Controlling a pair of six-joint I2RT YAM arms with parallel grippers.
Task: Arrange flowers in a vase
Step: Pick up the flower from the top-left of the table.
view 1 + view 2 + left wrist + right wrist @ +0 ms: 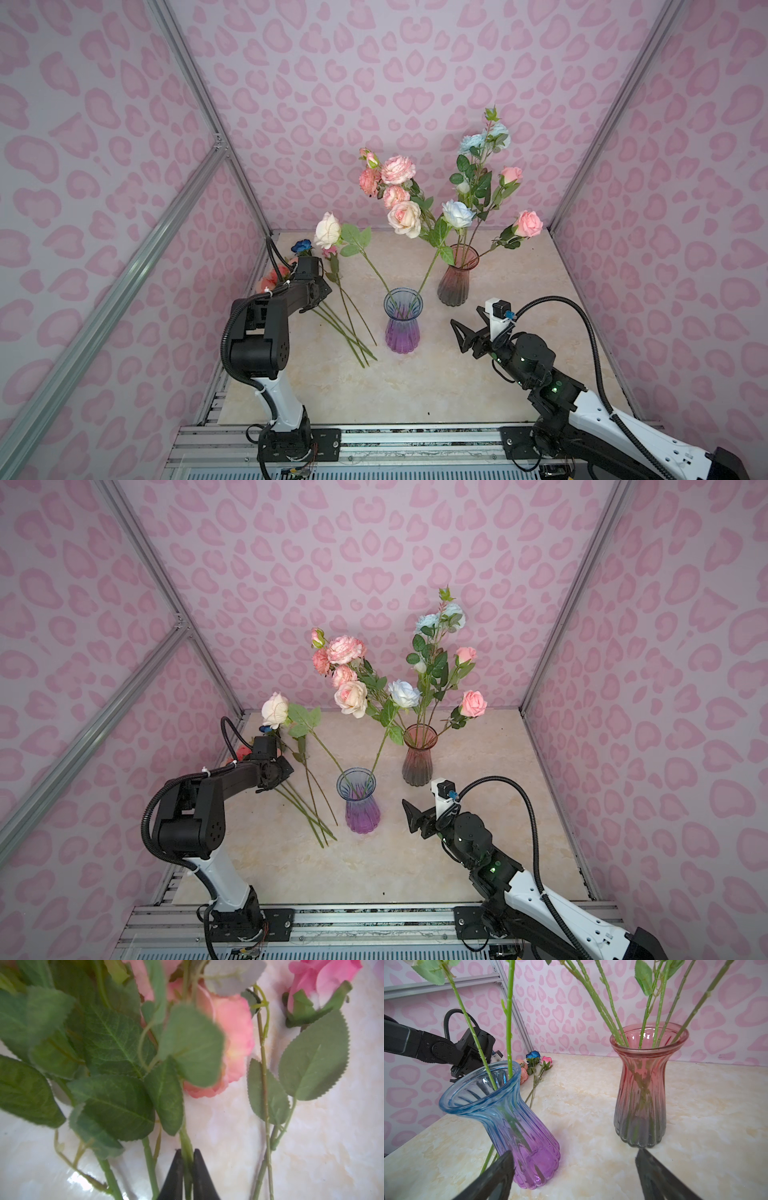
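The left gripper [187,1150] is clamped on the green stem [184,1138] of one of the loose flowers [234,1043], pink and coral blooms with toothed leaves lying on the table [415,386] at its left side. The right gripper [574,1152] gapes, holding nothing, beside the purple vase [402,322], which holds two stems. The red vase [455,276] behind holds a fuller bunch.

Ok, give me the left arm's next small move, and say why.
Probably lift a little, straight up: the left gripper is shut on a green stem in the pile of flowers lying on the table, and the blue-purple vase holds only two stems.
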